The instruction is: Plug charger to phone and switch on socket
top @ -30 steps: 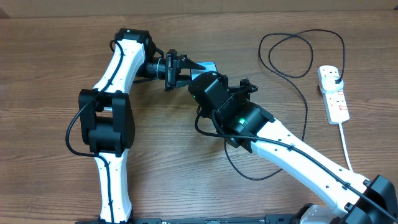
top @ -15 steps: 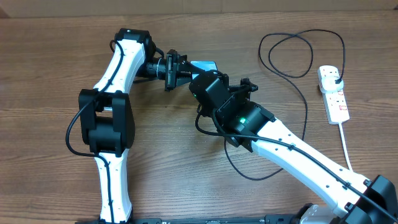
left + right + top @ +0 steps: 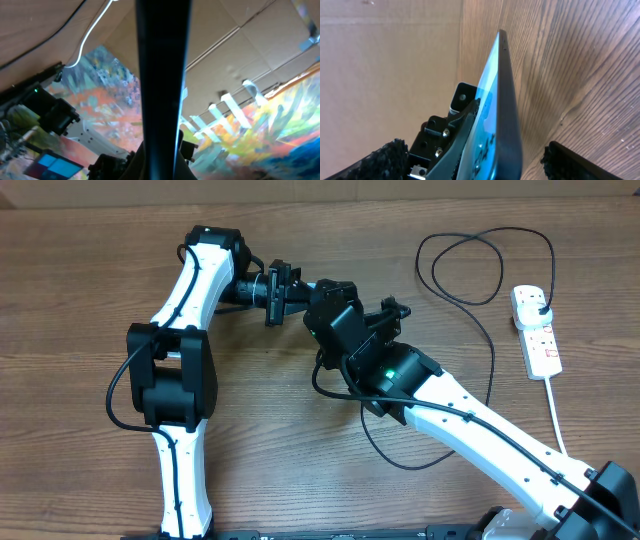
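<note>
The phone [image 3: 507, 110] stands on edge near the table's [image 3: 80, 430] 12 o'clock side, clamped in the left gripper's [image 3: 290, 288] closed jaws. The right gripper's [image 3: 322, 292] jaws stand wide apart, astride it. The socket [image 3: 535, 330] lies at 3 o'clock.

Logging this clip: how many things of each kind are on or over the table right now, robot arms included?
Phone: 1
Black charger cable: 1
White power strip: 1
Robot arms: 2, the left arm and the right arm
Total: 5
</note>
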Motion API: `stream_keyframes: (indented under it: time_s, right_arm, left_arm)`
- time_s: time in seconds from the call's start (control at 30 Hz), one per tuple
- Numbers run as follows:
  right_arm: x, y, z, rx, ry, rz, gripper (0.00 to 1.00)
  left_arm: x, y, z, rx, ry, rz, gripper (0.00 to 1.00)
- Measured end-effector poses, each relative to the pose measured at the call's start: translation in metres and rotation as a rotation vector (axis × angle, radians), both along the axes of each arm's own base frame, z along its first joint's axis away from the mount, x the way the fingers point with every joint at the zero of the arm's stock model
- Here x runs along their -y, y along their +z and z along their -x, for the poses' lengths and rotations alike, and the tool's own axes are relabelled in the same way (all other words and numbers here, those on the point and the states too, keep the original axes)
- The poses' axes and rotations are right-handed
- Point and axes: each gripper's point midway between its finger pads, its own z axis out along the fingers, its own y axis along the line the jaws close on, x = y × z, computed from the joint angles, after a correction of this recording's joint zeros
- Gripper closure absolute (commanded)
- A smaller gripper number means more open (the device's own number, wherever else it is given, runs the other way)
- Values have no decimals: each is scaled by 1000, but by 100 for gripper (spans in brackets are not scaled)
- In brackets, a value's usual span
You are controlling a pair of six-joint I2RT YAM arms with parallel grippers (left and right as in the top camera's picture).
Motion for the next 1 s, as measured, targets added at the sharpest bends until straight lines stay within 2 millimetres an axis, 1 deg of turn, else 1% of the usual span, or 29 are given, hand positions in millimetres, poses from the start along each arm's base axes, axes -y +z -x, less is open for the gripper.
stream_keyframes:
  time_s: [0.03, 0.13, 0.23, 0.27, 0.33, 0.4, 0.43, 0.47, 0.5, 0.53, 0.57, 0.6, 0.63, 0.67, 0.7, 0.73, 0.8, 0.87, 0.93, 1.0]
  right_arm:
    - [-1, 0, 0, 6, 29, 27, 0]
    - [0, 5, 1, 27, 117, 92, 0]
    - [12, 18, 0, 58, 216, 155, 0]
    - [21, 22, 3, 55, 270, 187, 0]
    - [38, 37, 4, 87, 343, 229, 0]
    - [55, 43, 8, 87, 393, 262, 0]
    - [70, 45, 11, 76, 411, 283, 0]
    - [92, 49, 12, 75, 417, 309, 0]
    - [113, 45, 18, 28, 427, 341, 0]
    - [124, 41, 22, -3, 421, 353, 0]
    - [141, 32, 27, -63, 413, 378, 0]
    - [152, 26, 31, -102, 403, 394, 0]
    - [170, 17, 36, -162, 378, 415, 0]
    - [181, 11, 41, -204, 361, 429, 0]
    - [201, 3, 48, -269, 326, 452, 0]
    - [211, 1, 51, -296, 305, 464, 0]
    - [237, -6, 60, -371, 246, 503, 0]
    - [248, -10, 68, -415, 227, 524, 0]
    - [251, -11, 72, -434, 240, 546, 0]
    - [253, -11, 72, -432, 269, 579, 0]
  left_arm:
    - [0, -1, -2, 36, 0, 5, 96]
    - [1, -4, -9, 148, -2, 17, 96]
    - [1, -13, -13, 237, -17, -14, 96]
    - [1, -15, -14, 247, -20, -23, 96]
    - [-1, -28, -14, 294, -44, -90, 96]
    - [-3, -40, -13, 339, -71, -150, 96]
    - [-5, -45, -12, 366, -83, -171, 96]
    - [-7, -51, -12, 416, -104, -196, 96]
    - [-8, -54, -11, 451, -118, -208, 96]
    - [-8, -54, -11, 466, -122, -207, 96]
    - [-9, -56, -9, 490, -135, -213, 96]
    - [-10, -57, -7, 510, -145, -211, 96]
    - [-10, -57, -5, 532, -156, -208, 96]
    - [-11, -57, -4, 554, -166, -204, 96]
    - [-11, -57, -2, 580, -178, -200, 96]
    - [-12, -58, -1, 598, -185, -197, 96]
    - [-12, -58, 0, 643, -196, -189, 96]
    - [-12, -58, 0, 675, -203, -182, 96]
    - [-12, -58, -1, 711, -210, -174, 96]
    - [-12, -56, 0, 761, -220, -167, 96]
